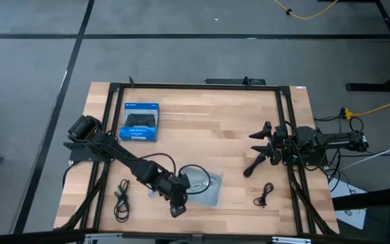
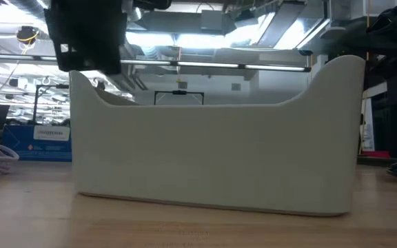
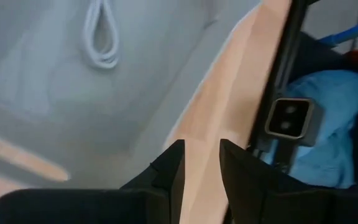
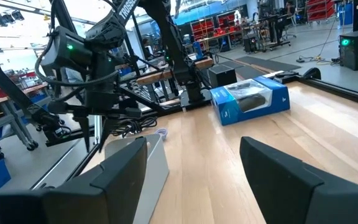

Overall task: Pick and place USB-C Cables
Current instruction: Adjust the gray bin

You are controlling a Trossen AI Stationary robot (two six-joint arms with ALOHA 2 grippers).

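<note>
The pale silvery-white cable (image 1: 198, 180) lies coiled inside the grey tray (image 1: 215, 196); the left wrist view shows its loop (image 3: 101, 38) on the tray floor. One black cable (image 1: 122, 200) lies on the wood left of the tray, another (image 1: 264, 195) right of it. My left gripper (image 1: 176, 207) (image 3: 201, 158) hovers over the tray's near left corner, fingers a little apart and empty. My right gripper (image 1: 259, 152) (image 4: 194, 180) waits partly open near the table's right side, holding nothing.
A blue game-controller box (image 1: 139, 122) (image 4: 250, 99) lies at the far left of the table. The tray's wall (image 2: 212, 151) fills the low view, with the box (image 2: 40, 141) behind it. Bare wood lies between tray and box. A black frame rail (image 1: 195, 86) runs round the table.
</note>
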